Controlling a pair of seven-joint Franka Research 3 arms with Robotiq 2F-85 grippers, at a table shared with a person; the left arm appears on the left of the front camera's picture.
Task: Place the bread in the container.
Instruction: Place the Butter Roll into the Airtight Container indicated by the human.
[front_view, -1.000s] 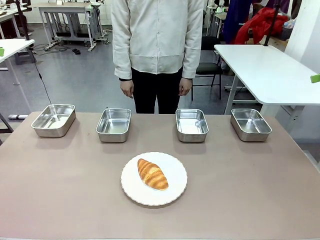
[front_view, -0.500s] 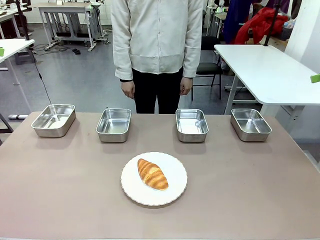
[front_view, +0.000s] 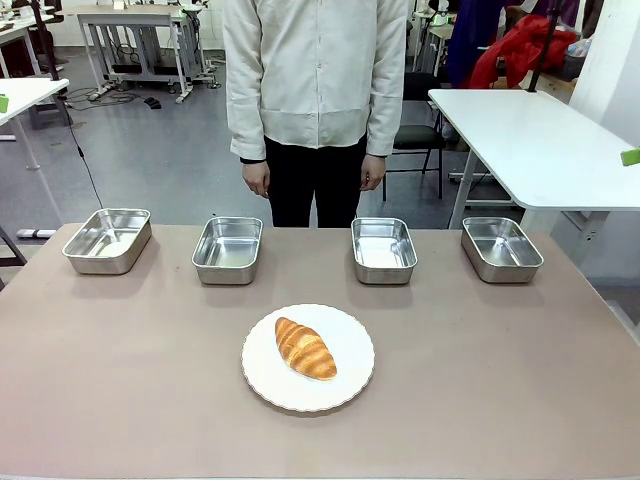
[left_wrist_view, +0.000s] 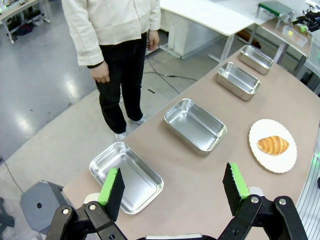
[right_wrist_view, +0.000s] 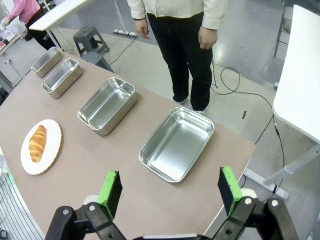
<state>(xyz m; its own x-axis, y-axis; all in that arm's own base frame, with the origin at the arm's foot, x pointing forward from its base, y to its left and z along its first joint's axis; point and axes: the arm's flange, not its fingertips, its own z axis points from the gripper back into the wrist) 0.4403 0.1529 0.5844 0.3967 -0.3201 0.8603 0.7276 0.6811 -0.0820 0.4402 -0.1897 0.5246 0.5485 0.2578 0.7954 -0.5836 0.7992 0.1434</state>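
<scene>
The bread (front_view: 305, 348), a golden-brown croissant, lies on a round white plate (front_view: 350, 382) at the middle of the table. Four look-alike steel trays stand empty in a row behind it; which one is the container I cannot tell. My left gripper (left_wrist_view: 173, 190) hangs open high above the leftmost tray (left_wrist_view: 127, 176), nothing between its green pads, with the bread (left_wrist_view: 272, 145) far off. My right gripper (right_wrist_view: 169, 191) hangs open high above the rightmost tray (right_wrist_view: 177, 144), also holding nothing, the bread (right_wrist_view: 37, 143) far to its side.
The trays stand at far left (front_view: 107, 240), mid-left (front_view: 228, 250), mid-right (front_view: 384, 250) and far right (front_view: 501, 248). A person (front_view: 315, 90) stands at the far edge, arms down. A white table (front_view: 540, 140) stands off to the right.
</scene>
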